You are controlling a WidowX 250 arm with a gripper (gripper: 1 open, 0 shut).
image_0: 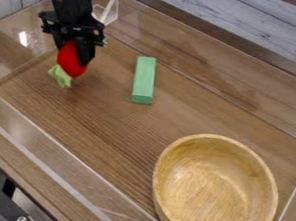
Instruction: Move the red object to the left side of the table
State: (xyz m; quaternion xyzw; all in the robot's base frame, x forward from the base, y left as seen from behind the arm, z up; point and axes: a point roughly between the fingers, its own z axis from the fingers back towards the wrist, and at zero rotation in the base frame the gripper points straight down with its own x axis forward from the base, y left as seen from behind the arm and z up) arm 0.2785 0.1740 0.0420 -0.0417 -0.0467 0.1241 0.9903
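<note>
The red object (pixel 70 59) is a small glossy red toy fruit with a light-green leafy end pointing down-left. It hangs between the black fingers of my gripper (pixel 72 47), which is shut on it at the left part of the brown wood-grain table (pixel 108 138). The leafy end sits at or just above the tabletop; I cannot tell whether it touches. The arm comes down from the top left and hides the upper part of the fruit.
A green rectangular block (pixel 143 80) lies right of the gripper. A large wooden bowl (pixel 217 191) stands at the front right. Low clear acrylic walls (pixel 51 162) border the table.
</note>
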